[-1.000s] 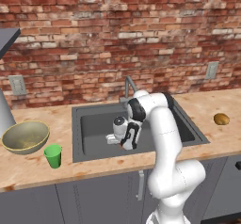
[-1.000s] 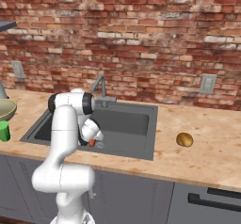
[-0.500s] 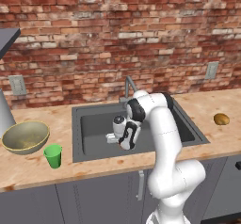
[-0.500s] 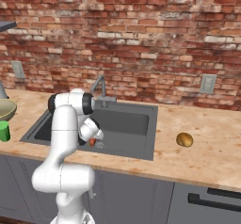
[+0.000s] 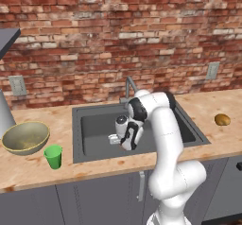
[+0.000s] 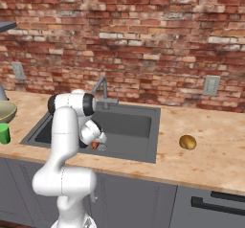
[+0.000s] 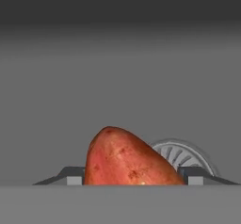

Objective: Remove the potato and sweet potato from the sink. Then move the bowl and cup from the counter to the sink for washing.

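Gripper (image 7: 134, 177) sits low in the sink (image 5: 94, 129), jaws pressed against either side of the sweet potato (image 7: 129, 157) — pinching it across its narrow width, drain just behind. Potato (image 5: 222, 120) already lies on the counter right of the basin; bowl (image 5: 24, 137) and cup (image 5: 53, 156) wait on the left. Judgement: the sweet potato is firm, moderately heavy, with dry skin — but tapered, so a hold near an end could slip. A mid-body grip looks safest.
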{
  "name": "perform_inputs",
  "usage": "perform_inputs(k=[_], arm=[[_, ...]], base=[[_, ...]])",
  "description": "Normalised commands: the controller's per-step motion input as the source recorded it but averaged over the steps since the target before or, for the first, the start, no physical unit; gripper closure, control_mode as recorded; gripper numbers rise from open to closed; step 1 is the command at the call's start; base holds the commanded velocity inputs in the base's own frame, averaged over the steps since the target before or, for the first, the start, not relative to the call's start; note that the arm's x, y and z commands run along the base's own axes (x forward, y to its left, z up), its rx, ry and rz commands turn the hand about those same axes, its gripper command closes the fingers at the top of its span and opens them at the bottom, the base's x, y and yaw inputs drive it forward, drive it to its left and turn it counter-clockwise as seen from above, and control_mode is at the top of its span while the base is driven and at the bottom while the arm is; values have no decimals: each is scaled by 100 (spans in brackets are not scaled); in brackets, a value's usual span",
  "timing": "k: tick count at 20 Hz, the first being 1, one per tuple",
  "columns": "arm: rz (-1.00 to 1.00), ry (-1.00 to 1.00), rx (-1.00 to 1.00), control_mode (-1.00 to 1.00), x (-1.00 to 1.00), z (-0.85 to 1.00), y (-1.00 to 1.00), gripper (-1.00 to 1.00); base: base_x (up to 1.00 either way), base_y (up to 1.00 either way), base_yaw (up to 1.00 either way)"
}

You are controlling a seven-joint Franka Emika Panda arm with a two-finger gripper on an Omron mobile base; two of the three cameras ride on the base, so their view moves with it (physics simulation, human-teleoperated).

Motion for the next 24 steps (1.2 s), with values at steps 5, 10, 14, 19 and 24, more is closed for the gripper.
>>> perform_inputs(k=[5, 10, 14, 19, 24], arm=[[2, -1, 0, -100, -11, 20, -5, 100], [7, -11, 0, -100, -3, 37, -2, 100], [9, -13, 0, -100, -3, 41, -3, 100], [9, -9, 0, -100, -11, 37, -5, 100], [9, -3, -1, -100, -18, 34, -8, 100]], base=[[0, 0, 0], [0, 0, 0], [0, 0, 0], [0, 0, 0], [0, 0, 0]])
